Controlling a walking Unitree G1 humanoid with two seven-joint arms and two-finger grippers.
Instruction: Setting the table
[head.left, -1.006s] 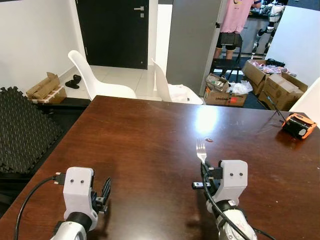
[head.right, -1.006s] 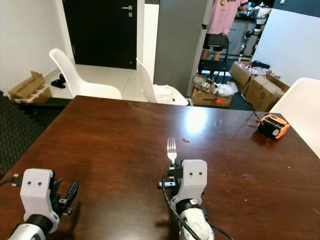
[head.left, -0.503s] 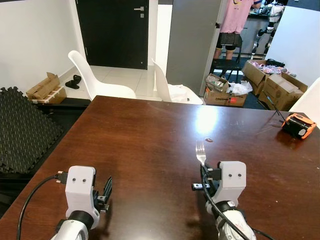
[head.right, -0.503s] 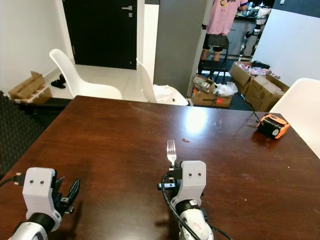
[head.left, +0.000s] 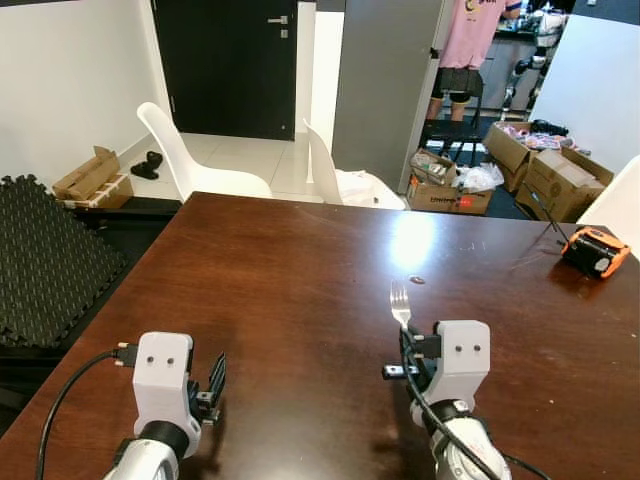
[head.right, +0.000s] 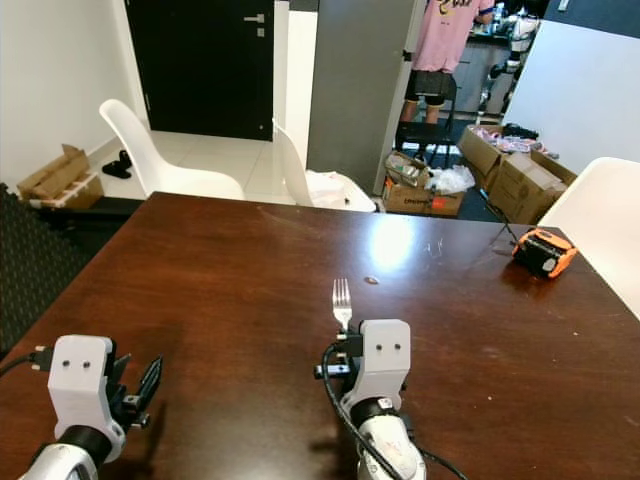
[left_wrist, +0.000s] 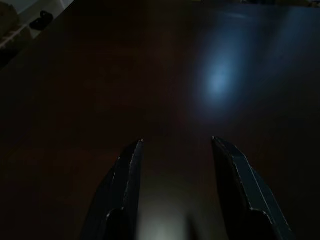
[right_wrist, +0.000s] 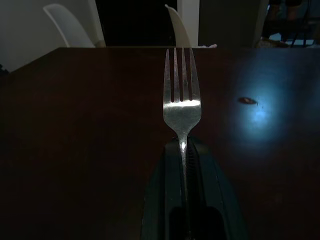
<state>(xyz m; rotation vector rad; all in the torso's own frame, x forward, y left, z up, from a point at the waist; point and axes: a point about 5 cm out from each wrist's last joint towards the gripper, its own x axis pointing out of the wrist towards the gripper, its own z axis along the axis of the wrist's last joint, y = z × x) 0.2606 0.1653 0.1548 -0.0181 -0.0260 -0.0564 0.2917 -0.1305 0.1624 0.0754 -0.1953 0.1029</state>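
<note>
Dark brown polished wood makes up the table (head.left: 280, 290), whose glossy top carries a bright patch of reflected light near its far middle and a small dark speck (head.left: 417, 280) just beyond the fork. The right gripper (right_wrist: 184, 150) is over the near right part of the table, its two black fingers clenched on the handle of a silver fork (head.left: 400, 303), whose tines point away from the robot toward the far edge. The left gripper (left_wrist: 175, 150) is low over the near left part of the table, its fingers (left_wrist: 127, 170) spread apart with nothing between them. An orange and black device (head.left: 594, 250) sits at the far right of the table with a thin cable running from it. Two white moulded chairs (head.left: 200, 160) stand at the far side, and part of another white chair (head.right: 595, 220) is at the right edge. Beyond are a black door (head.left: 230, 60), white walls, a pale tiled floor, and a grey partition. Cardboard boxes (head.left: 555, 175) cluster on the floor at the right, and another flattened box (head.left: 92, 175) lies at the left near a dark foam mat (head.left: 45, 260). A person (head.right: 445, 50) in a pink shirt stands in the background.
</note>
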